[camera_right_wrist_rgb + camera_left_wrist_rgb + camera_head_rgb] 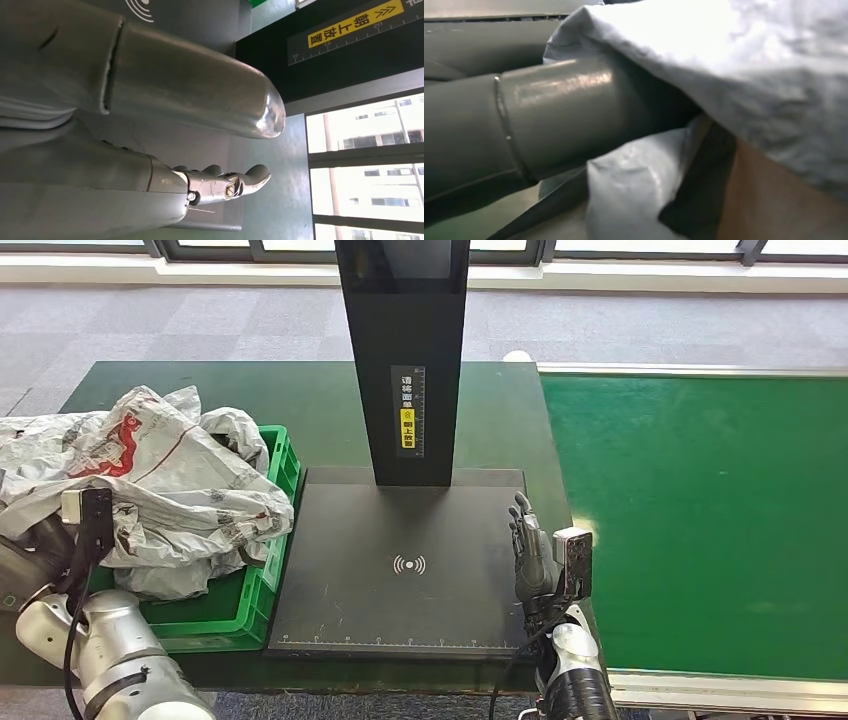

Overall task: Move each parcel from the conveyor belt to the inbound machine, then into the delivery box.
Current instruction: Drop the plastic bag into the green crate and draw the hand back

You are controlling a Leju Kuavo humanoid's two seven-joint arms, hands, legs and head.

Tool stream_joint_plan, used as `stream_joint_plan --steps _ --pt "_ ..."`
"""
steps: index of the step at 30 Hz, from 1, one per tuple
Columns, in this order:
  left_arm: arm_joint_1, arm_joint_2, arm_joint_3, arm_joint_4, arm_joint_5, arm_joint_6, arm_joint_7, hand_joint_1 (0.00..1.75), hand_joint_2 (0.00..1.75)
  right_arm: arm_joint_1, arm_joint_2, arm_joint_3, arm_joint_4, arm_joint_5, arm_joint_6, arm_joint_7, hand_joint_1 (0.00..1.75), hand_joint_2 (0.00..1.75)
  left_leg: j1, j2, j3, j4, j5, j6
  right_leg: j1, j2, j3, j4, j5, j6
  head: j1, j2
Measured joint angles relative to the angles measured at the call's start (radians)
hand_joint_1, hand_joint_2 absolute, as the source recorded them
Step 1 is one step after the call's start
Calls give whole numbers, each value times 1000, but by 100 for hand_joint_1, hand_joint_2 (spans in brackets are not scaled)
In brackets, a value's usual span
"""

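Several crumpled grey parcels [170, 480] with red print are heaped in the green delivery box [281, 455] at the left. My left hand [549, 120] is pushed in among them: its thick thumb lies against a grey parcel [749, 75], and its fingers are hidden. My right hand [530, 555] hovers over the right edge of the black inbound machine plate [400, 585], its fingers [220, 182] straight and apart, holding nothing. The green conveyor belt [710, 520] runs along the right.
The machine's tall black column [405, 360] with a yellow label rises from the back of the plate. A brown surface [784, 205] lies under the grey bags. Dark green tabletop [300, 390] stretches behind the box; grey carpet and windows lie beyond.
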Motion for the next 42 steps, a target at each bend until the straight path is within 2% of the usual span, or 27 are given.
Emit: stream_joint_plan --steps 3,7,11,20,27,31,36,39,42 --pt "-44 -29 94 -19 38 0 -114 0 0 0 0 0 0 0 -4 0 0 0 0 1 0 0 0 0 0 0 0 0 0 0 0 0" --pt "-60 -51 127 -36 107 0 -138 0 175 0 0 0 0 -3 -5 0 0 0 0 0 0 0 0 0 0 0 0 0 0 0 0 0" --pt "-63 -64 129 -37 170 0 -141 0 175 0 0 -2 0 -8 -5 0 0 0 0 0 0 0 0 0 0 0 -1 0 0 0 0 0" --pt "-62 -75 121 -36 198 0 -142 0 175 0 0 -12 0 -9 -5 0 0 0 0 0 0 0 0 0 0 0 0 0 0 0 0 0" --pt "-51 -83 44 -17 302 0 -142 0 175 2 0 -19 0 -17 6 0 0 0 0 0 0 0 0 0 0 0 -1 0 0 0 0 0" --pt "-8 -86 -67 -11 395 0 -119 0 175 4 0 -30 0 -19 7 0 0 0 0 0 0 0 0 0 0 0 -1 0 0 0 0 0" --pt "89 -86 -319 -11 452 -24 71 0 175 9 -1 -48 0 -28 15 -8 0 0 0 -1 -1 0 0 0 0 -1 -1 0 0 0 0 0" --pt "122 -85 -430 -12 465 -35 96 0 175 10 -2 -55 0 -29 18 -10 0 0 0 -1 -1 0 0 0 0 -1 -1 0 0 0 0 0" --pt "140 -84 -492 -13 478 -39 103 0 175 12 -2 -64 0 -29 19 -11 0 0 0 -1 -1 0 0 0 0 0 -1 0 0 0 0 0"
